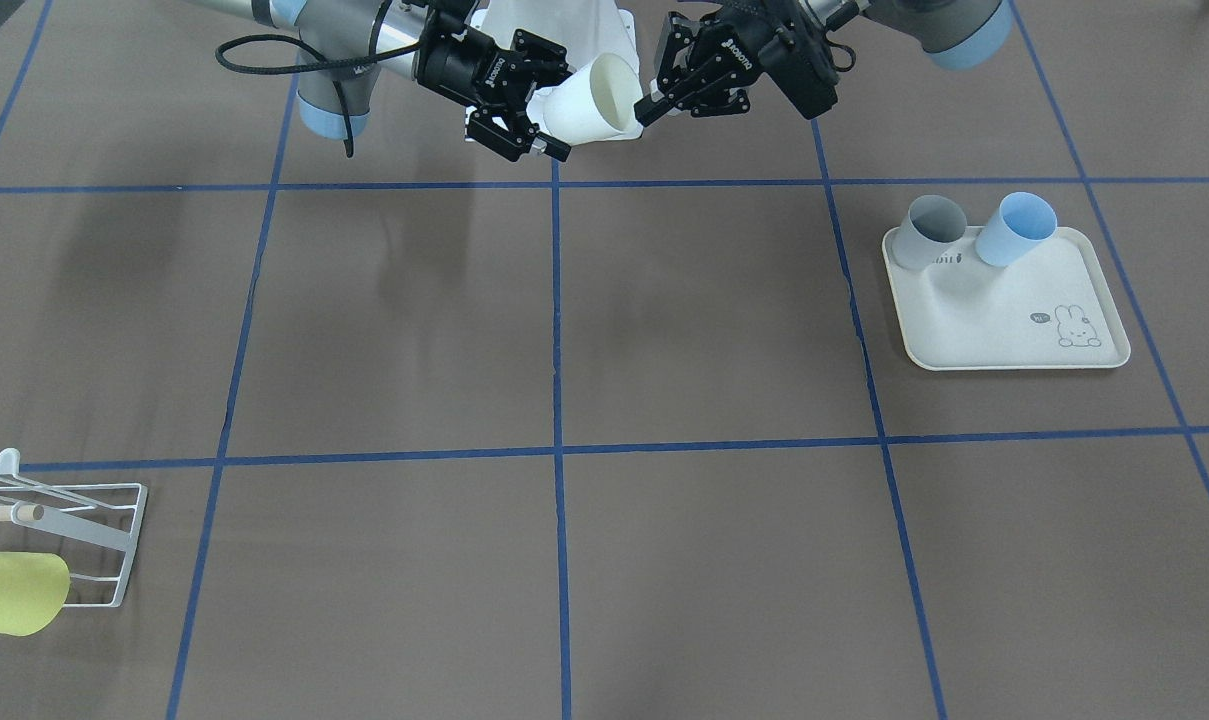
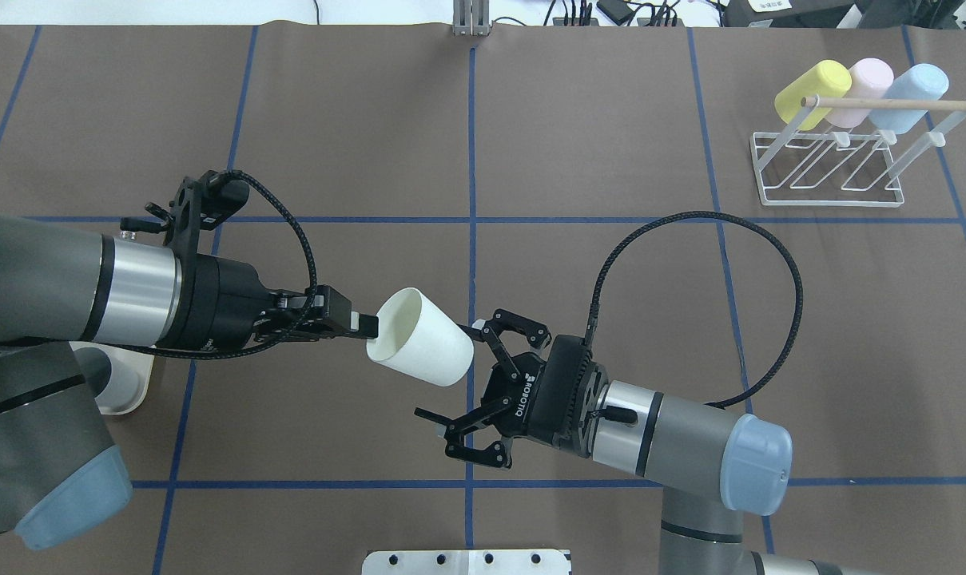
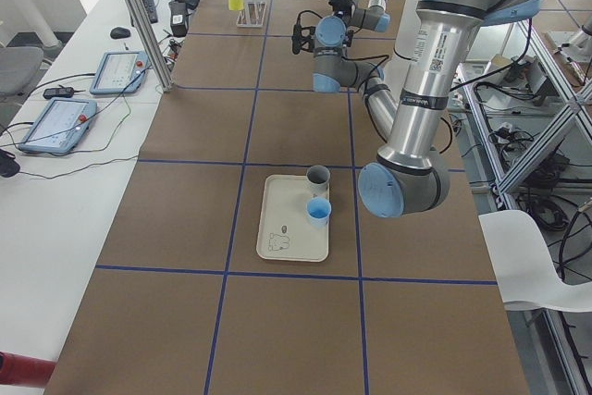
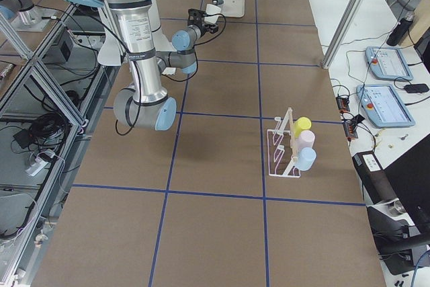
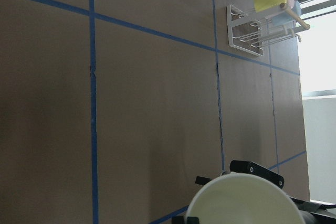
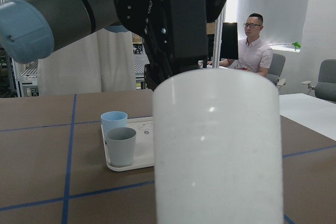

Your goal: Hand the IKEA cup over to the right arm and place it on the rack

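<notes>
Cup (image 2: 423, 339), from overhead: white, held on its side above the middle of the table (image 2: 530, 120), rim clamped in the left gripper (image 2: 364, 325). Base pointing into the right gripper (image 2: 448, 370), fingers spread wide, one on either side of the base; contact not clear. Rack (image 2: 830, 172) well apart at the far right, carrying three pastel cups (image 2: 858, 84).

From the front: cup (image 1: 594, 95) at the top edge between both grippers, right fingers apart above and below its base. Tray (image 1: 1014, 330) well off to the side, with a grey cup (image 1: 929, 232) and a blue cup (image 1: 1014, 228) on it.

From the left end: cup not made out.

From the right end: cup (image 4: 213, 10) small and far, between the two arms' tips.

Left wrist: only the cup's mouth (image 5: 244, 203) at the bottom edge, rack far beyond.

Right wrist: cup's wall (image 6: 218, 150) filling the centre, tray behind it, a person (image 6: 252, 51) seated in the background
</notes>
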